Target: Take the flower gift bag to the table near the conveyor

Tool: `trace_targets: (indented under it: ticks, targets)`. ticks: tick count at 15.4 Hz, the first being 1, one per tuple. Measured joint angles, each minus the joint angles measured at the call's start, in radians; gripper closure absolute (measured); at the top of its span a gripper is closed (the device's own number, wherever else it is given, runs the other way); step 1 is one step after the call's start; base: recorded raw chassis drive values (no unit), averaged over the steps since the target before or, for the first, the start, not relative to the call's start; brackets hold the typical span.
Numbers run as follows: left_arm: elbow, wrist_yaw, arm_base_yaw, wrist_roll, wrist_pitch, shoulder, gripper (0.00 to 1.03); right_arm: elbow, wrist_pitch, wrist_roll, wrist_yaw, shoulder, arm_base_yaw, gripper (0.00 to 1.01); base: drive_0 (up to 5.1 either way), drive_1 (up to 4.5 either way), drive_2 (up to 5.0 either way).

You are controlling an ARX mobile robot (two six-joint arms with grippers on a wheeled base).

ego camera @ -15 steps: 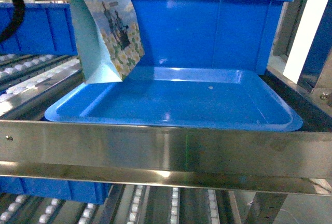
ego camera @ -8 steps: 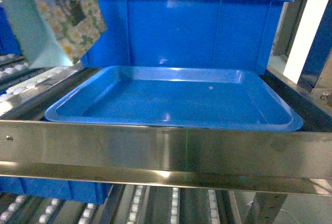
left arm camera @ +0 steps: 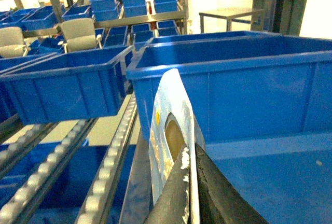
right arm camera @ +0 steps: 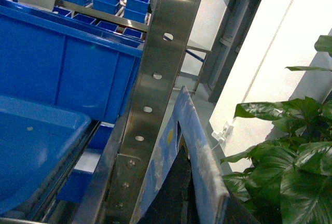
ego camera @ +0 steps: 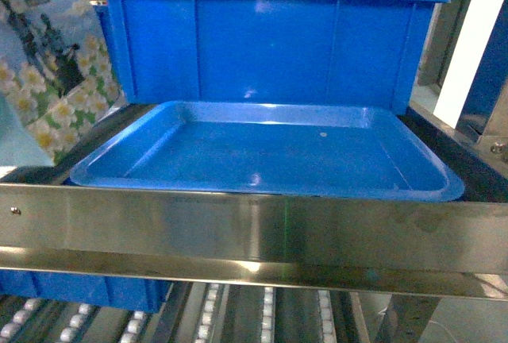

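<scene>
Left claw (left arm camera: 189,182) clamped on the top edge of the flower bag (ego camera: 48,81), which hangs at far left, beside the blue tray (ego camera: 262,148) on the conveyor (ego camera: 254,228). Right claw (right arm camera: 181,193) grips another bag (right arm camera: 199,151) beside a steel upright (right arm camera: 155,79).

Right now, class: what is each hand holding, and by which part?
Left hand: flower gift bag, clamped at its top edge by the handle hole. Right hand: a blue bag, likewise.
</scene>
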Motion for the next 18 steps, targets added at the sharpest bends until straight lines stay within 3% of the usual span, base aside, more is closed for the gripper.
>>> trace_targets:
  ticks: [3, 10, 18]
  targets:
    - [-0.025, -0.035, -0.023, 0.001, -0.043, -0.055, 1.01, 0.0, 0.0, 0.0, 0.0, 0.0, 0.0, 0.99, 0.0, 0.0, 0.0]
    - [-0.028, -0.049, -0.036, 0.001, -0.042, -0.071, 1.01, 0.0, 0.0, 0.0, 0.0, 0.0, 0.0, 0.99, 0.0, 0.0, 0.0]
    - [-0.028, -0.05, -0.036, 0.001, -0.042, -0.071, 1.01, 0.0, -0.001, 0.0, 0.0, 0.0, 0.0, 0.99, -4.5, 0.74, 4.0]
